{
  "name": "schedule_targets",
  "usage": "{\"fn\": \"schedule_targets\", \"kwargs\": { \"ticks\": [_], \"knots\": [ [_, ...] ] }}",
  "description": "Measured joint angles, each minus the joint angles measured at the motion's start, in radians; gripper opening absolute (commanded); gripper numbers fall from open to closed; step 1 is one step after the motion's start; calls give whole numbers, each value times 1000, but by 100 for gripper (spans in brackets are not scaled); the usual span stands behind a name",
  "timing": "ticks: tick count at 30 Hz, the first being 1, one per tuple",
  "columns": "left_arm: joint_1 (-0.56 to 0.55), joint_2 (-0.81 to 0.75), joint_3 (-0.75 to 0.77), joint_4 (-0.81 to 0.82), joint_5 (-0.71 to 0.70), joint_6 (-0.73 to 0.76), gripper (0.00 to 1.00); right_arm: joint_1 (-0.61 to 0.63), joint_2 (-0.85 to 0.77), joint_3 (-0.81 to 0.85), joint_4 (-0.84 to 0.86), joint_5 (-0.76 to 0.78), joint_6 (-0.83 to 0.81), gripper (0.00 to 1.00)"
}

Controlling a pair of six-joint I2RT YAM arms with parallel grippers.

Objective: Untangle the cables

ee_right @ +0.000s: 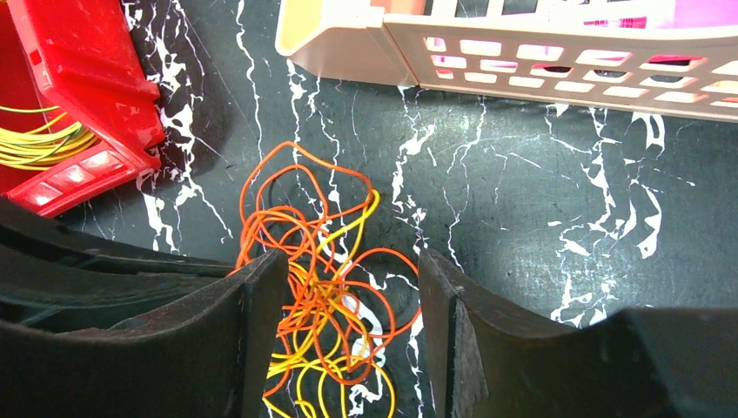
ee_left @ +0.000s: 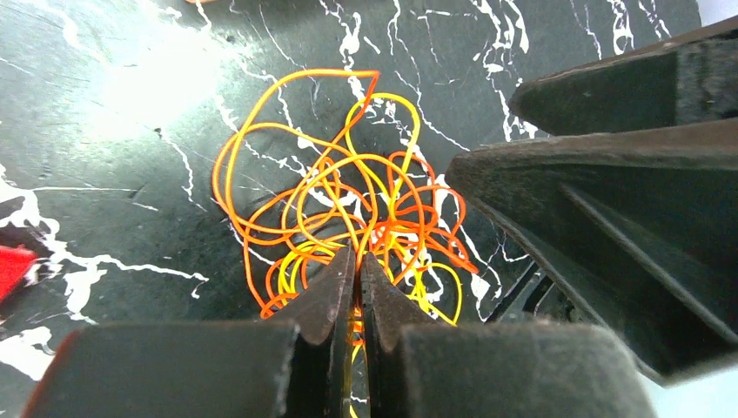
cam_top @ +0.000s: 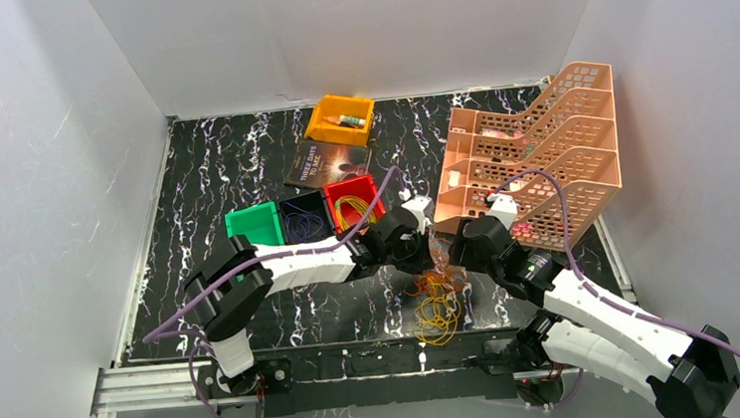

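Observation:
The cables (cam_top: 439,308) lie as a tangled bunch of thin orange and yellow loops on the black marbled table, near the front between the two arms. My left gripper (ee_left: 358,261) is down over the far end of the tangle (ee_left: 348,200). Its jaws are shut, with orange and yellow strands pinched between them. My right gripper (ee_right: 348,261) stands open right over the bunch (ee_right: 322,261), one finger on each side and strands lying loose in the gap. From above, both grippers (cam_top: 430,262) (cam_top: 453,262) meet over the far end of the tangle.
A red bin (cam_top: 354,202) holding yellow wire loops, a dark blue bin (cam_top: 305,217) and a green bin (cam_top: 256,225) stand behind the left arm. Farther back lie a book (cam_top: 327,160) and an orange bin (cam_top: 340,119). A pink tiered rack (cam_top: 532,156) fills the right side.

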Motion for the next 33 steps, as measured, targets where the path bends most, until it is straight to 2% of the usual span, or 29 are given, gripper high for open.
{"fn": "schedule_targets", "kwargs": {
  "ticks": [8, 15, 21, 26, 33],
  "knots": [
    [0, -164, 0, -50, -59, 49, 0, 0, -35, -24, 48, -7, -30, 68],
    [0, -269, 25, -97, -114, 104, 0, 0, -223, -64, 163, -51, -132, 69],
    [0, -298, 57, -141, -144, 142, 0, 0, -347, -93, 278, -130, -226, 71],
    [0, -319, 60, -151, -158, 157, 0, 0, -332, -95, 360, -199, -260, 71],
    [0, -335, 75, -168, -164, 164, 0, 0, -219, -104, 463, -241, -265, 71]
  ]
}}
